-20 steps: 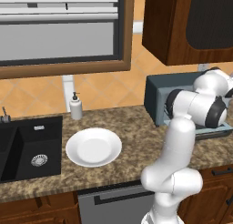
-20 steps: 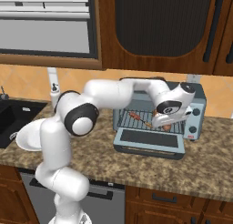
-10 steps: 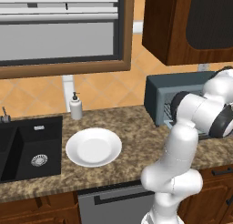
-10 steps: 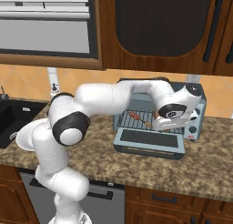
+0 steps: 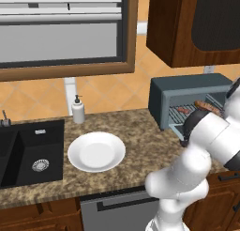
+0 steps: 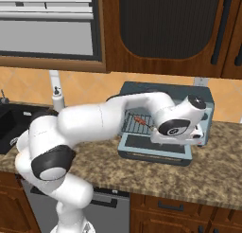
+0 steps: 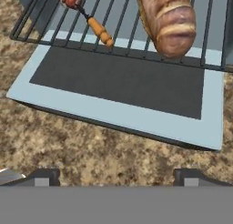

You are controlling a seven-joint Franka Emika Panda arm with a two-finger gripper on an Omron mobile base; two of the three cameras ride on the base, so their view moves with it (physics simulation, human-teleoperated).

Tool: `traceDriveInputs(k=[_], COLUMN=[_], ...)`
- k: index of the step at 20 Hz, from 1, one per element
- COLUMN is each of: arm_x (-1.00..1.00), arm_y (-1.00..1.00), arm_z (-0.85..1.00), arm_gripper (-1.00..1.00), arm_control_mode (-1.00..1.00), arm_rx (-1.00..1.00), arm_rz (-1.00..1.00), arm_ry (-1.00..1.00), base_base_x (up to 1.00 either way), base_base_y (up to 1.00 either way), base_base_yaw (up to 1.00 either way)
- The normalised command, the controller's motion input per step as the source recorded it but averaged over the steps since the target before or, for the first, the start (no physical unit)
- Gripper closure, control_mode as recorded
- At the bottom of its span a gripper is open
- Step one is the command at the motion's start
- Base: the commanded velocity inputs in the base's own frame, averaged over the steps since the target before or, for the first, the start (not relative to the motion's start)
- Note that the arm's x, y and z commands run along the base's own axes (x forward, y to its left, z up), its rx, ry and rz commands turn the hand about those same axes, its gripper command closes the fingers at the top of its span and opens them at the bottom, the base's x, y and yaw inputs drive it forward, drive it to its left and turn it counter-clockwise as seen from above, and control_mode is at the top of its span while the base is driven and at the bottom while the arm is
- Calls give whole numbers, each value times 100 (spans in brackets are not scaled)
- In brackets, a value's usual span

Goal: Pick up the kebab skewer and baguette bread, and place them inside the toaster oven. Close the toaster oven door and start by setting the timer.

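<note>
The toaster oven (image 6: 142,91) stands on the counter with its door (image 7: 118,86) folded down flat. On the wire rack (image 7: 118,18) inside lie the kebab skewer (image 7: 86,16) at the left and the baguette bread (image 7: 168,18) at the right. Both also show through the oven's mouth: the skewer (image 5: 184,111) and the baguette (image 5: 206,105). My gripper (image 7: 117,176) hovers over the counter just in front of the door's edge, open, with nothing between its fingertips (image 7: 43,176).
A white plate (image 5: 96,151) sits on the granite counter (image 5: 140,136) left of the oven. Beyond it are a soap dispenser (image 5: 78,110) and a black sink (image 5: 28,150). Dark wall cabinets (image 6: 165,28) hang above the oven.
My hand has drawn back from the rack toward the counter in front of the door, and its jaws have spread a little wider. The baguette and skewer stay on the rack.
</note>
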Motion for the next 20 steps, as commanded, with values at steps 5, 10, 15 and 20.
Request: traceDriveInputs(k=[5, 10, 15, 20], arm_x=[-24, -8, 0, 12], arm_y=[42, 26, 39, 13], arm_z=[3, 7, 0, 0], arm_gripper=[-100, -100, -100, -100], arm_control_mode=[-100, -100, -100, -100], arm_rx=[0, -3, -6, -7], arm_rz=[-25, -25, -17, -10], arm_ry=[6, 5, 0, 0], base_base_x=[0, 0, 0, 0], base_base_y=[0, 0, 0, 0], base_base_yaw=[0, 0, 0, 0])
